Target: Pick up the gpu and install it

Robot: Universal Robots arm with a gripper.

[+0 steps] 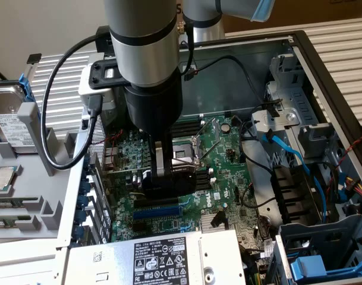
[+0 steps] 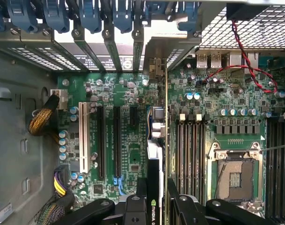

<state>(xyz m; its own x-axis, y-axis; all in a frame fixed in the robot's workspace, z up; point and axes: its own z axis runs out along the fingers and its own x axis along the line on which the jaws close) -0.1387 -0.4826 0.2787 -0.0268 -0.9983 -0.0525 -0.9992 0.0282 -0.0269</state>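
Black-coolered green gpu [image 2: 155,161], edge-on, bracket toward the case [image 1: 240,65] rear; gripper [image 2: 157,199] jaws clenched on it over the motherboard [image 2: 132,152].

The motherboard [image 2: 128,140] is green, speckled with silver-topped capacitors. Over its middle the gpu [image 2: 154,171] shows a black cooler with a green logo, held in the black gripper [image 2: 156,199]. Blue clips [image 2: 91,14] line the motherboard's edge, a red-and-black twisted wire [image 2: 247,61] crosses its corner, and 1 slot [image 2: 83,138] on it is white.
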